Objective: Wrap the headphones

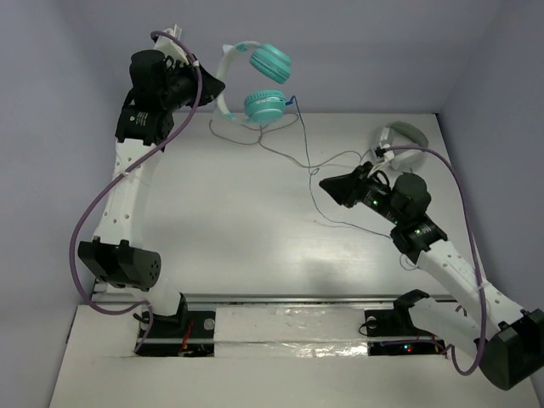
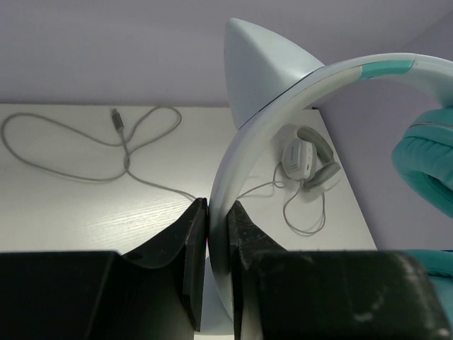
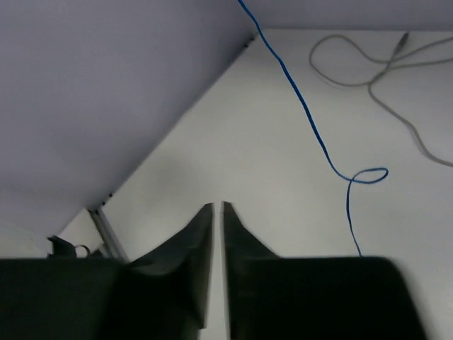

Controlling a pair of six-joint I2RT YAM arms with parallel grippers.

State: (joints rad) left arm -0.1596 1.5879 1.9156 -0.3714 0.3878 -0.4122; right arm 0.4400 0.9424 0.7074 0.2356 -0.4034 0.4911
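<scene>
The left gripper (image 2: 218, 212) was pinched on the pale headband (image 2: 283, 92) of the headphones (image 1: 265, 104), holding them lifted above the far left part of the table (image 1: 212, 229), close to the back wall. Their blue cable (image 1: 303, 144) hung down and trailed across the table beside the right gripper (image 3: 218, 207), whose fingers were pressed almost together on nothing. Grey-white headphones (image 1: 399, 138) lay at the far right.

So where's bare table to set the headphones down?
Free: the table's middle and near-left, between the left arm and the right gripper. Crowded: far edge and right, with grey cable, blue cable, grey-white headphones.
</scene>
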